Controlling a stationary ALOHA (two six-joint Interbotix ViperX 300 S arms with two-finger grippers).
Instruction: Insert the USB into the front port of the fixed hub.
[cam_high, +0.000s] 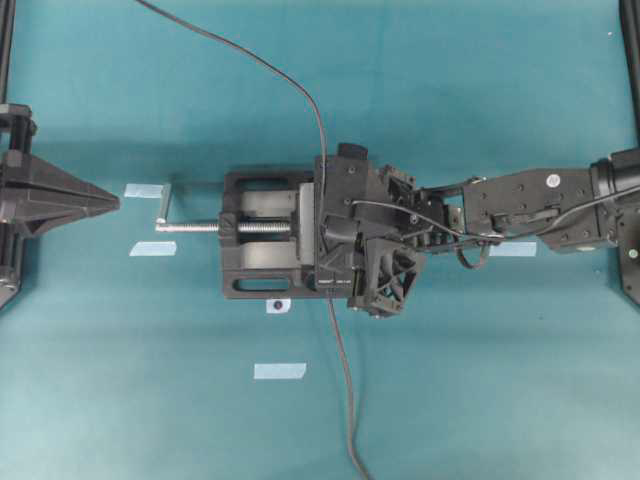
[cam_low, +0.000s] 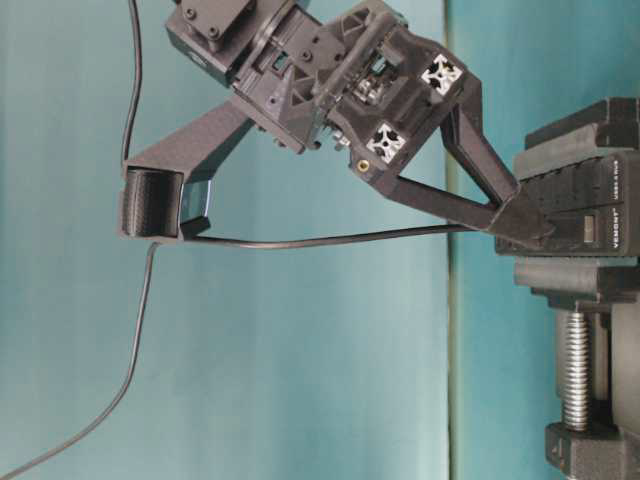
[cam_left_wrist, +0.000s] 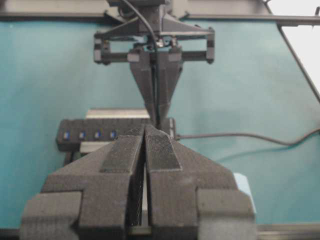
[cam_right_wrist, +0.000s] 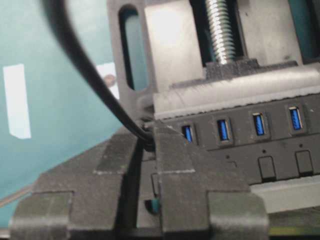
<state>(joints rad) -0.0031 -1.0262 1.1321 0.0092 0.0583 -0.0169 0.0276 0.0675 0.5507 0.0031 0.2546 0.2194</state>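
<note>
The fixed hub (cam_right_wrist: 260, 145) is a black strip with blue ports, clamped in the vise; it also shows in the left wrist view (cam_left_wrist: 90, 135) and from overhead (cam_high: 322, 175). My right gripper (cam_right_wrist: 146, 131) is shut on the USB (cam_right_wrist: 146, 137) at the hub's end, just left of the nearest visible blue port. The plug itself is hidden between the fingers; only its black cable shows rising from them. I cannot tell whether the plug sits in a port. My left gripper (cam_high: 112, 203) is shut and empty, well left of the vise, as its own view shows (cam_left_wrist: 145, 131).
The black vise (cam_high: 255, 240) with its silver screw handle (cam_high: 165, 205) stands mid-table. One black cable (cam_high: 250, 60) runs in from the far edge, another (cam_high: 345, 390) leaves towards the near edge. Several tape strips (cam_high: 279, 371) lie on the teal mat.
</note>
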